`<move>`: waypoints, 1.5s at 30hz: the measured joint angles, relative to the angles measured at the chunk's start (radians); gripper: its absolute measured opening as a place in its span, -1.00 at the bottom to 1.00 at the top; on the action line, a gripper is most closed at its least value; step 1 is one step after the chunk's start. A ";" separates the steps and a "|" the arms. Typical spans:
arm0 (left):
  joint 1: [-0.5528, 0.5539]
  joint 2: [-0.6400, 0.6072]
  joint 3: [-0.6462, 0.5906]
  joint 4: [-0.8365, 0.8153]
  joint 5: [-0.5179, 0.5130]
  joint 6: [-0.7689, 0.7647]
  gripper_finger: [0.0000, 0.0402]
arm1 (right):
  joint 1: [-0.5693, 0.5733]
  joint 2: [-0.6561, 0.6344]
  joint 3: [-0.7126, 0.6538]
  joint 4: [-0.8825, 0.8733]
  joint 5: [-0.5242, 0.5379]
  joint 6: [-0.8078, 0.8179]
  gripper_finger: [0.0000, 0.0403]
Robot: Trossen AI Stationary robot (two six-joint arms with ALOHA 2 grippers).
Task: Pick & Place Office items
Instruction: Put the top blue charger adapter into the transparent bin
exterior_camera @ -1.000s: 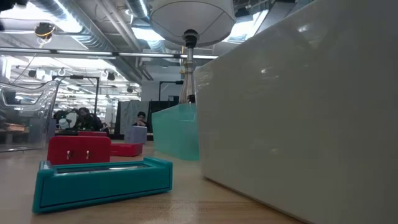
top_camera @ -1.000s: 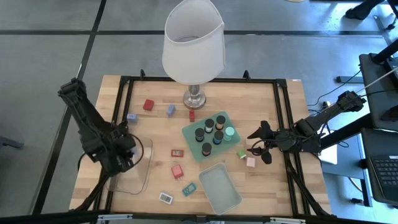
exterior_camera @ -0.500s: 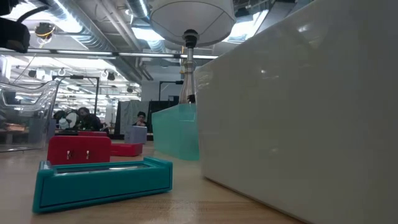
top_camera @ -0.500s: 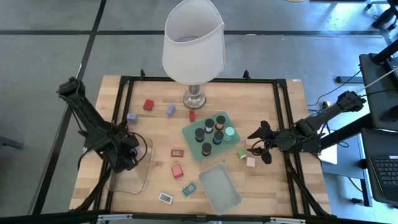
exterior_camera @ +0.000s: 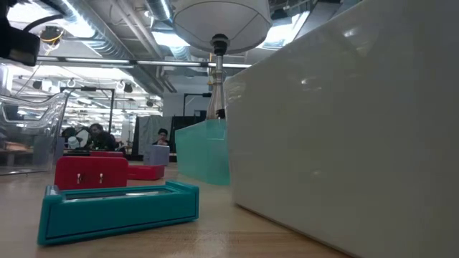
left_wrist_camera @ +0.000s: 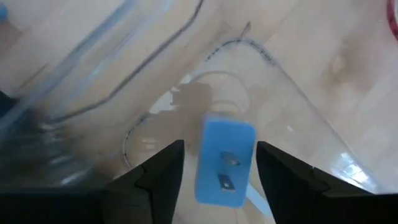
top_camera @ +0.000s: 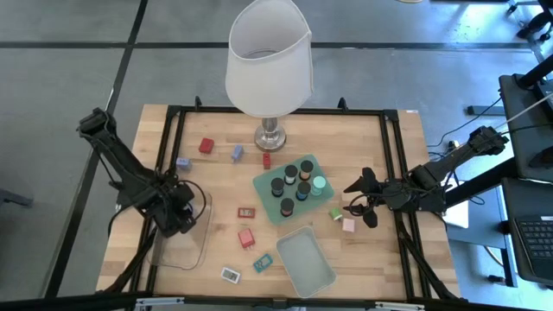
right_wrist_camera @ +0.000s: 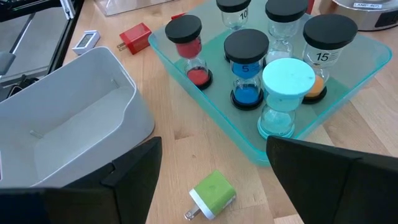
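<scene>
My left gripper (left_wrist_camera: 214, 171) hangs released over the clear bin (top_camera: 197, 231) near the table's left edge; the blue block (left_wrist_camera: 225, 160) could bounce out.

Light wood bench (top_camera: 371, 164), black frame. White lamp shade (top_camera: 268, 56). Mint tray (right_wrist_camera: 348, 81): timers with black caps (right_wrist_camera: 184, 28), one mint cap (right_wrist_camera: 288, 76); red, blue, orange sand. Green block (right_wrist_camera: 213, 190). Blue block (left_wrist_camera: 225, 158) in clear bin (top_camera: 194, 242). Teal rectangle (exterior_camera: 118, 208), red block (exterior_camera: 91, 172).
</scene>
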 joint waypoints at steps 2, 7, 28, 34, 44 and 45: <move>0.023 -0.006 0.012 -0.022 -0.003 0.025 0.02 | 0.000 0.000 0.000 0.000 0.000 0.000 0.45; 0.102 -0.052 0.102 -0.086 -0.032 0.044 0.00 | 0.000 0.000 0.000 0.000 0.000 0.000 0.45; 0.568 -0.026 0.198 0.396 -0.604 0.821 0.15 | 0.000 0.000 0.000 0.000 -0.001 0.000 0.45; 0.763 0.111 0.175 0.598 -0.406 1.034 0.23 | 0.000 0.000 0.000 0.000 -0.001 0.000 0.45; 1.012 0.301 0.175 0.620 -0.347 1.009 0.21 | 0.000 0.000 0.000 0.000 -0.001 0.000 0.45; 1.035 0.317 0.175 0.621 -0.318 0.997 0.21 | 0.000 0.000 0.000 0.000 -0.001 0.000 0.45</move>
